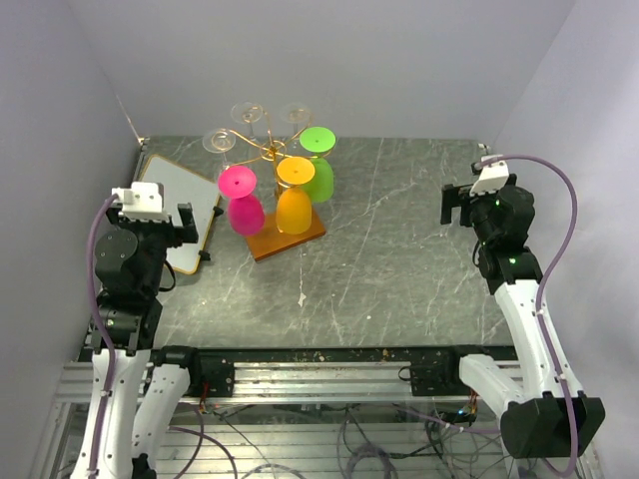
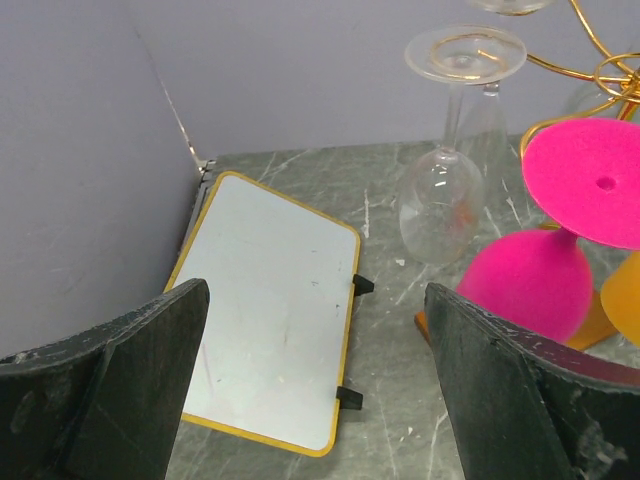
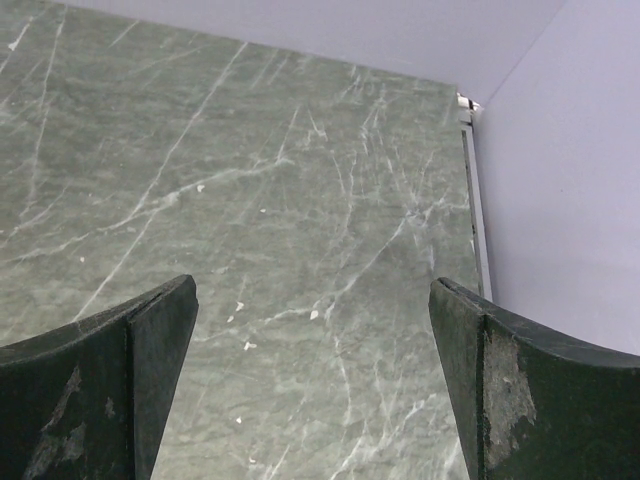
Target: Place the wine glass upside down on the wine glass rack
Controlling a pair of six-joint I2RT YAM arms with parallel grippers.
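Rack [image 1: 272, 150] at 11 o'clock; pink glass [image 1: 245, 212] hangs bowl-down, foot hooked in scroll. Left gripper [image 2: 315, 290], right gripper [image 3: 312, 283] spread apart, empty, clear at 9, 3 o'clock.

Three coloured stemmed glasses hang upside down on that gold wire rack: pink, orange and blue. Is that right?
Almost. The third one is green, not blue. The top view shows the pink stemmed glass, the orange stemmed glass and the green stemmed glass upside down on the gold wire rack.
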